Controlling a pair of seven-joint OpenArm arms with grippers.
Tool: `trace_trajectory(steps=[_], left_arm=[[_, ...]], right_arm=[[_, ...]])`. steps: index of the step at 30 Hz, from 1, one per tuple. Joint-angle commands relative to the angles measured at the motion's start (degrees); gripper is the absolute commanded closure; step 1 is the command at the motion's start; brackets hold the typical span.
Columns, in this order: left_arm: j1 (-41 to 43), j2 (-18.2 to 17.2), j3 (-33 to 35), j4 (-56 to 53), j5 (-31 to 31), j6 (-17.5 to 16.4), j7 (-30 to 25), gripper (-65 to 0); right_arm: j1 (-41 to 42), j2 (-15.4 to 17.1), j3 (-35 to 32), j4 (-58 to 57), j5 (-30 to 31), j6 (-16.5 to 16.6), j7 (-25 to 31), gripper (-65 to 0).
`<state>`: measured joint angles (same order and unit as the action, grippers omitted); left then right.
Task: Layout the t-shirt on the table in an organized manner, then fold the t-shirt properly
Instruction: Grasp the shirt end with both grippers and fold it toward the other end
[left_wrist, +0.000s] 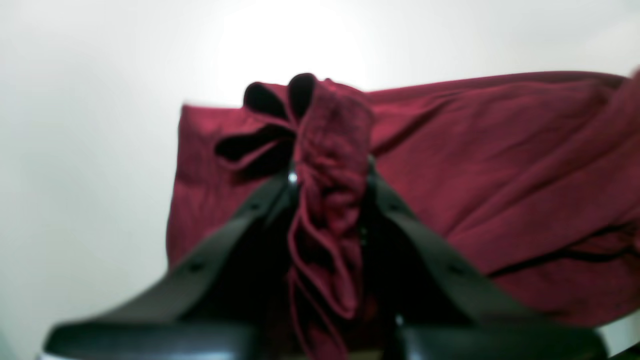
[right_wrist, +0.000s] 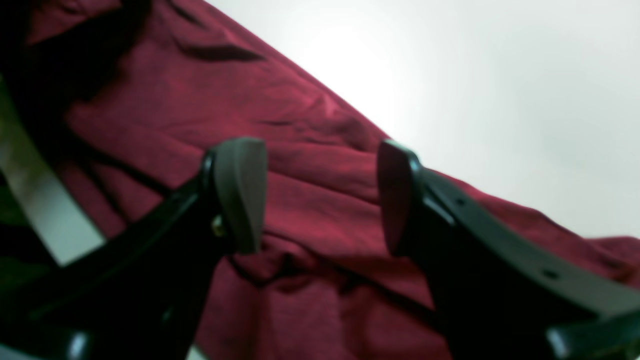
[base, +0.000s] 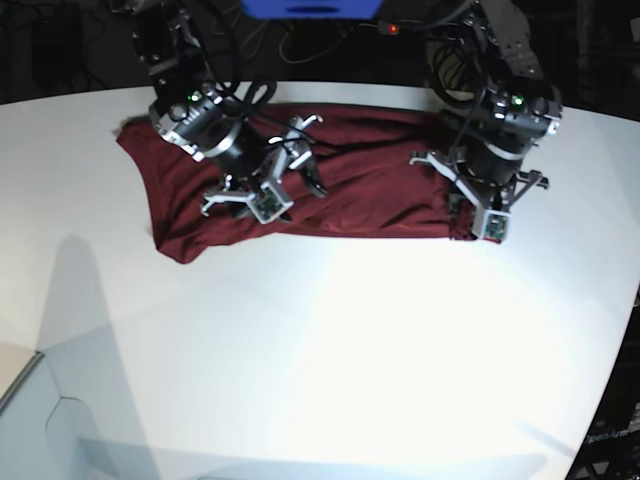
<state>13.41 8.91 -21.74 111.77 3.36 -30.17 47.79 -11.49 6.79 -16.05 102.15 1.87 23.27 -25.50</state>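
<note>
The dark maroon t-shirt (base: 370, 190) lies spread and wrinkled across the far part of the white table (base: 330, 350). At the shirt's right edge in the base view, my left gripper (base: 465, 212) grips the cloth. The left wrist view shows the left gripper (left_wrist: 330, 172) shut on a bunched fold of the t-shirt (left_wrist: 500, 165), lifted off the table (left_wrist: 75, 150). My right gripper (base: 312, 155) hovers over the shirt's left half. In the right wrist view this gripper (right_wrist: 317, 197) is open, with nothing between its fingers (right_wrist: 240, 195) and the t-shirt (right_wrist: 150, 110) under it.
Dark cables and equipment crowd the space behind the table's far edge, with a blue object (base: 310, 8) at the top. The table's curved edge runs along the right (base: 610, 330) and cuts off at the near left corner (base: 40, 400).
</note>
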Motion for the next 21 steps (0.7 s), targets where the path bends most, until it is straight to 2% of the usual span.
trace_trajectory(steps=[1, 8, 12, 15, 21], left_arm=[[-0.18, 0.09, 1.47, 1.16, 0.12, -0.02, -1.24, 0.0], [0.09, 0.09, 7.63, 1.16, 2.14, 0.06, -1.24, 0.0], [0.09, 0.09, 11.06, 1.16, 1.70, 4.37, -1.24, 0.0], [0.09, 0.09, 15.36, 1.07, 1.70, 6.39, -1.24, 0.0], [0.00, 0.09, 20.29, 0.54, 2.14, 6.39, -1.24, 0.0]], right_arm=[[0.54, -0.15, 0.71, 1.28, 0.55, 0.25, 1.45, -35.4], [1.68, -0.06, 3.79, 1.19, 0.55, 0.25, 1.45, -35.4], [1.68, 0.03, 4.67, 1.19, 0.55, 0.25, 1.45, -35.4], [1.77, 0.03, 4.67, 1.10, 0.37, 0.25, 1.45, -35.4], [1.77, 0.03, 5.02, 1.02, 0.20, 0.25, 1.45, -35.4]])
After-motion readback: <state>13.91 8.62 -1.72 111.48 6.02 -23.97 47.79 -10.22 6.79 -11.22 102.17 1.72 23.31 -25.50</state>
